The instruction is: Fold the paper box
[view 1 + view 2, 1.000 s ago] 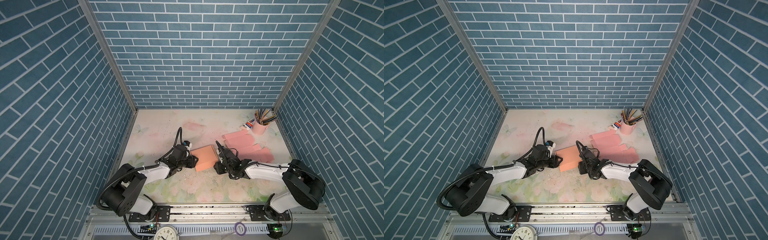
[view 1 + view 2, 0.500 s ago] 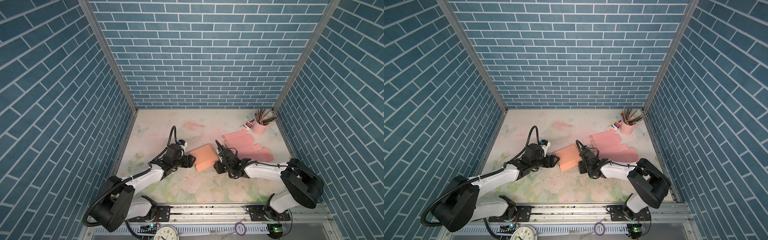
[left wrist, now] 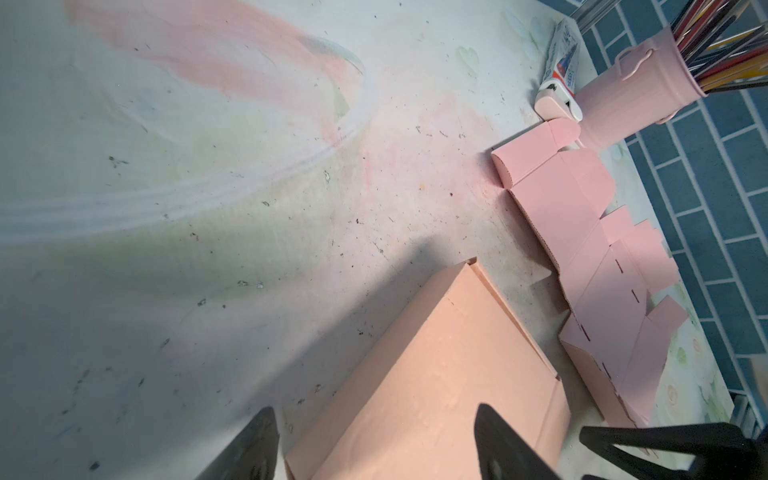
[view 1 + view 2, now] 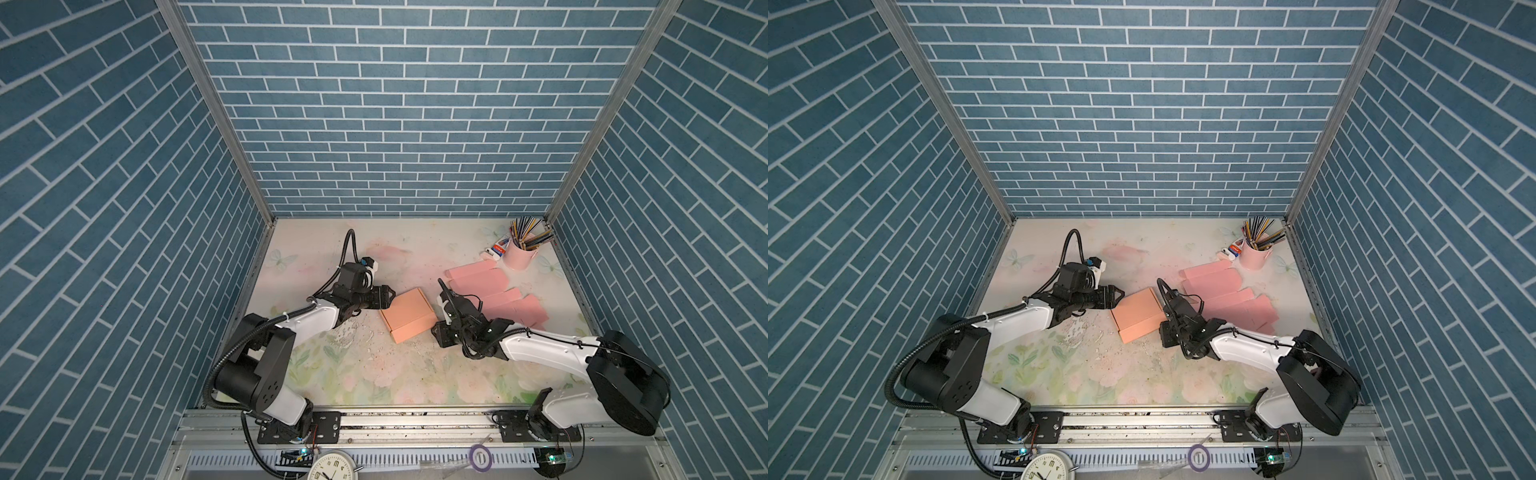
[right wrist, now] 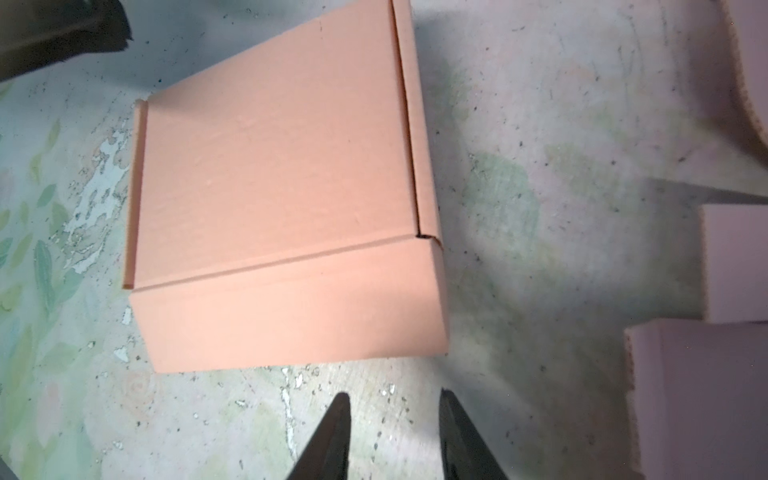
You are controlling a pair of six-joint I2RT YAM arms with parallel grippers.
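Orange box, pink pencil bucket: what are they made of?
Orange box: likely thin cardboard, matte; sharp creases and tucked flap edges show. Pink bucket: probably painted sheet metal, satin sheen, ribbed wall, rolled rim, small loop handle; could be plastic.

I count 1 folded orange box (image 4: 408, 314), 1 pink cup (image 4: 519, 259), 1 white tube (image 4: 496, 251), 1 clock (image 4: 332, 467) and 1 purple ring (image 4: 480, 457). The pink flat blank is 1 creased piece. The pencils (image 4: 527, 230) are too bunched to number.
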